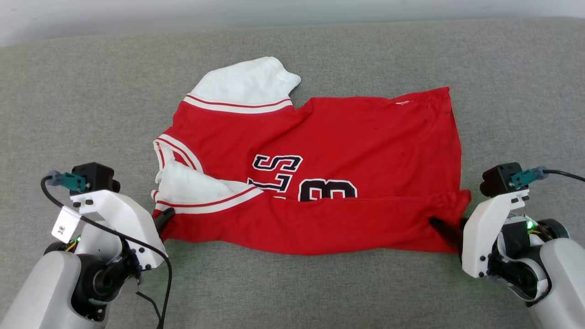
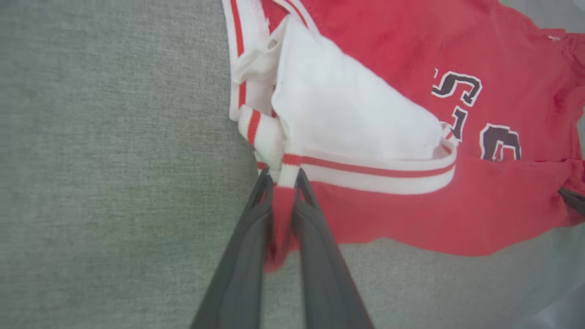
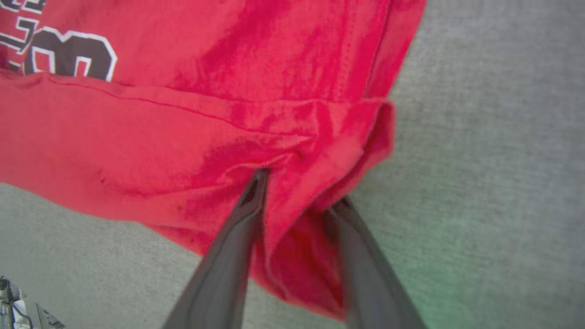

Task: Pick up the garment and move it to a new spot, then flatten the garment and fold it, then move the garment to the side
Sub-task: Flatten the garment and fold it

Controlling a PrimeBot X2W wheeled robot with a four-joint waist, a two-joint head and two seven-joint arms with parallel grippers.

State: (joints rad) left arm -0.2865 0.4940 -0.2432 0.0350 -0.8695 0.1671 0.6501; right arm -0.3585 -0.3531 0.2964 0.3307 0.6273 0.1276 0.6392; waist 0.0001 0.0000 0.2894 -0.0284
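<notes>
Head view shows me the soft, light red jersey T-shirt with white sleeves [image 1: 343,137] on the grey fabric surface [image 1: 292,283], left gripper pinching its near left corner, a good hold for limp cloth, and right gripper closing on its near right corner.

Grey surface [image 1: 292,283] open (all around garment [image 1: 365,151]).

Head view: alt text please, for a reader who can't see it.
A red jersey with white sleeves lies on a grey cloth surface, its near edge folded up over part of the lettering. The left gripper pinches the fold's left corner, the right gripper is closing on its right corner.
</notes>
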